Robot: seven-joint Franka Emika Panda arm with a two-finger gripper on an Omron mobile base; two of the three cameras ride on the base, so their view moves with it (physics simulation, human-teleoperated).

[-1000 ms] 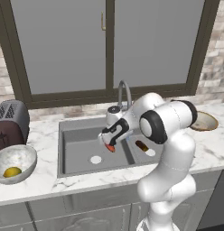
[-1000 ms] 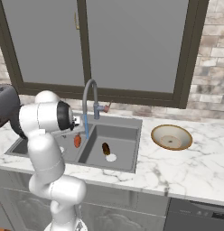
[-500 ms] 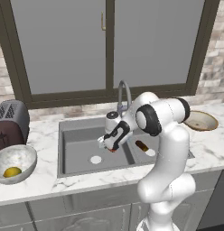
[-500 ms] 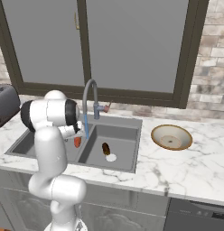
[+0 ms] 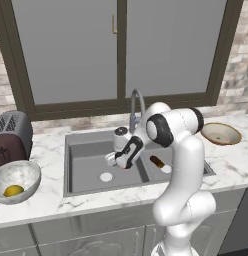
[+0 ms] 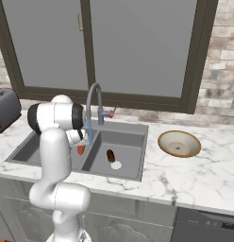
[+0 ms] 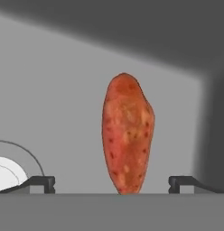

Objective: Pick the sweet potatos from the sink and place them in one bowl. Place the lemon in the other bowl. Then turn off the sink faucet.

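Toaster [image 5: 12, 137]: stood at the far left of the counter, just behind the marbled bowl.
Marbled bowl [image 5: 23, 175]: sat on the counter left of the sink [image 5: 81, 150], with the lemon [image 5: 13, 190] inside.
Tan bowl [image 6: 179, 143]: rested on the counter right of the sink, apart from it.
Faucet [image 6: 93, 106]: arched over the divider between the basins, close beside the arm's wrist; thin blue stream ran from the spout.
Orange sweet potato [image 7: 127, 133]: lay on the left basin floor, between the fingertips in the hand view, near the pale drain.
Brown sweet potato [image 6: 110, 155]: lay in the right basin beside its drain.
Arm: bent forward and down into the left basin.
Gripper [image 5: 118, 162]: pointed downward, fingers spread wide, gripping nothing.
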